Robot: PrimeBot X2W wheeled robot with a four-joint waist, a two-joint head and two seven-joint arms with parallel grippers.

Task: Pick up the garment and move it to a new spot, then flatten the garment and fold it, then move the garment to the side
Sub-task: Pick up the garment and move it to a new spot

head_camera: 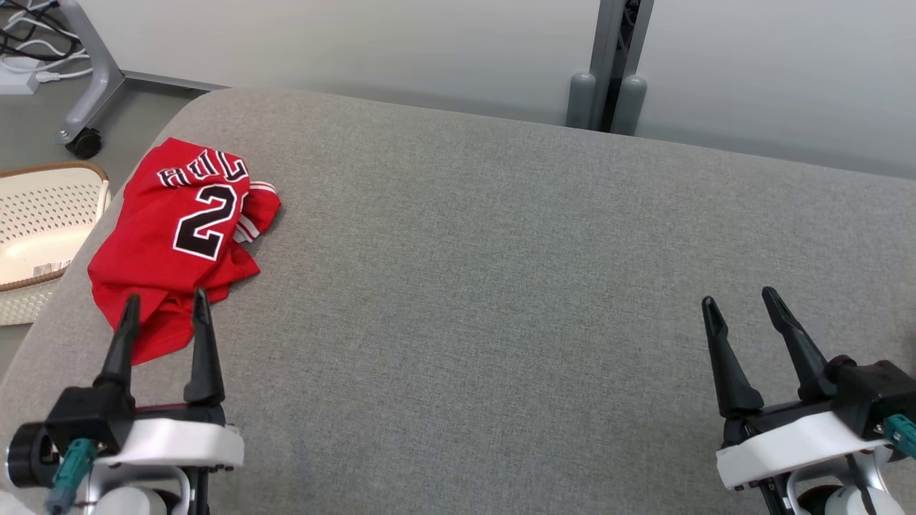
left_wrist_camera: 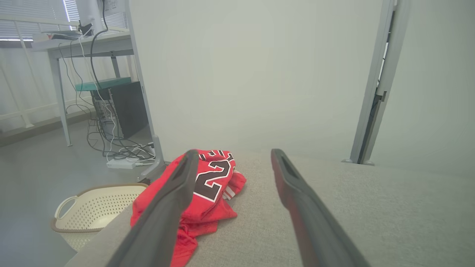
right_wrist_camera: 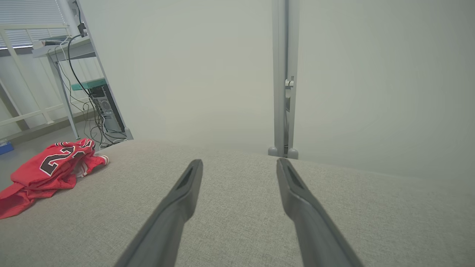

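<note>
The garment (head_camera: 175,243) is a bright red jersey with dark white-outlined lettering, lying crumpled at the far left of the grey cushioned surface (head_camera: 501,286). It also appears in the left wrist view (left_wrist_camera: 207,193) and, far off to the left, in the right wrist view (right_wrist_camera: 48,170). My left gripper (head_camera: 164,304) stands open at the lower left, its fingertips over the garment's near edge, nothing between them. At the lower right my right gripper (head_camera: 741,300) is open over bare fabric, far from the garment.
A cream perforated basket (head_camera: 43,229) sits on the floor just left of the surface's edge. A desk with cables (left_wrist_camera: 92,92) and a caster leg (head_camera: 82,139) stand beyond it. A grey wall post (head_camera: 608,64) rises behind the far edge.
</note>
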